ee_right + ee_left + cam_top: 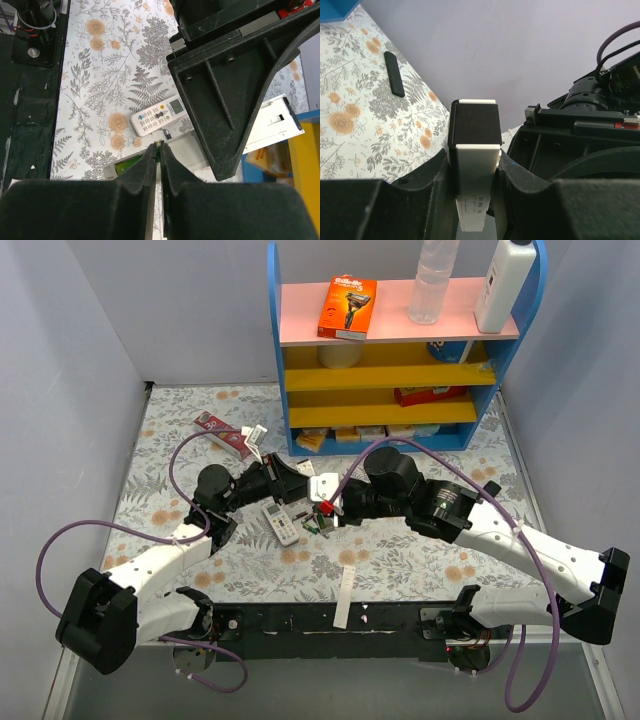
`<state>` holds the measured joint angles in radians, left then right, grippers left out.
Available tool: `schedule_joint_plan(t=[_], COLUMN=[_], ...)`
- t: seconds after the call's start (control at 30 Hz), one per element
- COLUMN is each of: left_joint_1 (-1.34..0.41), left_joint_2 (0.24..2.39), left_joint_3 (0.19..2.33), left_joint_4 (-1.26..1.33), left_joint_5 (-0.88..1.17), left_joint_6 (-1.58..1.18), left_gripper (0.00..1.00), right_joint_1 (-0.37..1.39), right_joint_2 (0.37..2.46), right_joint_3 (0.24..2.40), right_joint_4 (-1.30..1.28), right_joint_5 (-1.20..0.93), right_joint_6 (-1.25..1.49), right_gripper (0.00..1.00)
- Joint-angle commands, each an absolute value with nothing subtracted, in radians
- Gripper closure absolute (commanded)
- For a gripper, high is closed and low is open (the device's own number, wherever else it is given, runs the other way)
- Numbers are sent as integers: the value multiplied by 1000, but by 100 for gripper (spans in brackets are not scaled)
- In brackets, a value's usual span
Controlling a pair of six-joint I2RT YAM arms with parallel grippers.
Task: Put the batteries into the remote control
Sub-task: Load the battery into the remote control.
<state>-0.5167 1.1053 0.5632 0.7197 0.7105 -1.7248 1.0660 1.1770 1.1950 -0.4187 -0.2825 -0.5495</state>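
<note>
My left gripper (300, 483) (475, 165) is shut on a white remote control (476, 170) with a black section, held above the table; it also shows in the right wrist view as the white remote (275, 122). My right gripper (325, 512) (160, 149) is shut, with only a thin slit between its jaws. Its tips are at the same white remote (200, 150) that my left gripper holds, whose open compartment holds a green battery (127, 166). A sliver of green shows at the tips; I cannot tell whether it is gripped. Another white remote (281, 522) (159, 116) lies face up just beyond.
A blue shelf unit (400, 430) stands at the back, with an orange box (347, 306) and bottles on top. A red box (222, 432) lies at the back left. A white strip (345, 595) lies near the front edge, and a black strip (395, 73) lies on the floral mat.
</note>
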Motion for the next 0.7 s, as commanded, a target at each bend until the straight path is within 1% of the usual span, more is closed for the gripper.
schedule_joint_plan(t=[0.0, 0.1, 0.17, 0.2, 0.27, 0.3, 0.4, 0.43, 0.47, 0.53, 0.67], left_joint_1=[-517, -517, -515, -515, -517, -515, -515, -515, -515, -511, -506], left_joint_2=[1051, 1051, 1043, 1034, 1019, 1008, 947, 909, 888, 859, 839], left_joint_3=[543, 502, 479, 466, 424, 407, 332, 318, 305, 272, 239], left_joint_4=[890, 884, 815, 802, 747, 735, 674, 651, 587, 534, 561], left_joint_5=[598, 578, 555, 546, 506, 488, 396, 370, 301, 256, 273], left_joint_6=[-1842, -1826, -1784, -1738, -1701, -1684, -1626, -1603, -1594, -1585, -1597], left_gripper=[100, 100, 100, 100, 100, 100, 100, 100, 100, 100, 100], right_joint_1=[1066, 1066, 1065, 1065, 1066, 1066, 1065, 1065, 1065, 1065, 1065], right_joint_2=[1178, 1167, 1172, 1177, 1181, 1178, 1158, 1157, 1163, 1193, 1190], right_joint_3=[1112, 1129, 1155, 1175, 1215, 1219, 1226, 1230, 1248, 1276, 1255], right_joint_4=[-482, -425, -413, -413, -404, -393, -365, -374, -391, -468, -463], right_joint_5=[-288, -323, -331, -351, -362, -364, -318, -299, -284, -233, -235], right_joint_6=[-485, -436, -394, -379, -339, -324, -264, -238, -230, -207, -187], right_gripper=[86, 78, 75, 69, 63, 59, 51, 50, 50, 49, 48])
